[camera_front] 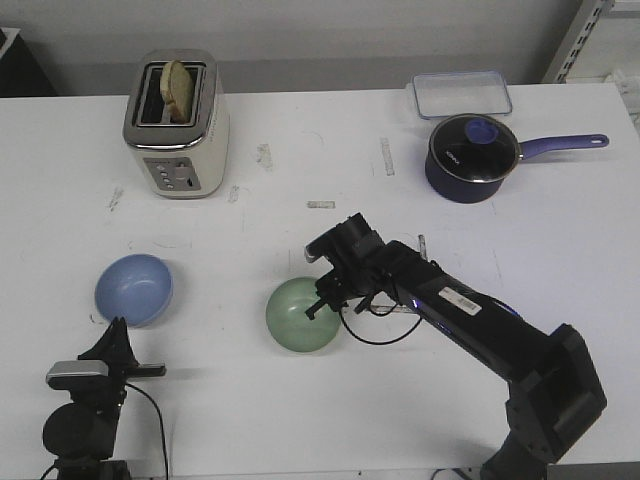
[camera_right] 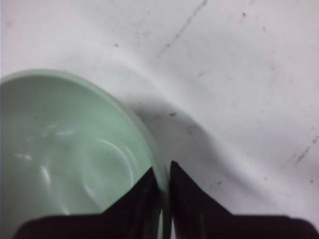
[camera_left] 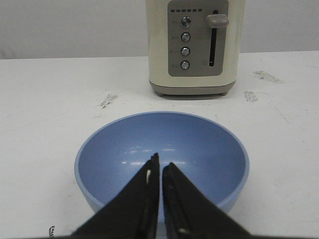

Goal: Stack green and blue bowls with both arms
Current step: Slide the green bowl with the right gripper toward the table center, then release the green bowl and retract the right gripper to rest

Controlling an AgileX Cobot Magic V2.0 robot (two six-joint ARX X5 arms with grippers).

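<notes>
While my right gripper (camera_right: pixel 162 185) pinched the right rim of the green bowl (camera_front: pixel 302 315), near the middle of the table (camera_front: pixel 300 160) toward its front edge, one finger inside and one outside, my wrist hid that rim from the front. My left gripper (camera_left: pixel 160 172) was clenched on nothing just before the blue bowl (camera_front: pixel 134 289), near the table's front left corner; its arm was cut off below.

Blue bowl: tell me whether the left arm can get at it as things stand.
Probably yes. The left gripper sits just short of the blue bowl, jaws nearly closed, aimed at its near rim. Nothing lies between them; the green bowl and toaster stand apart.
</notes>
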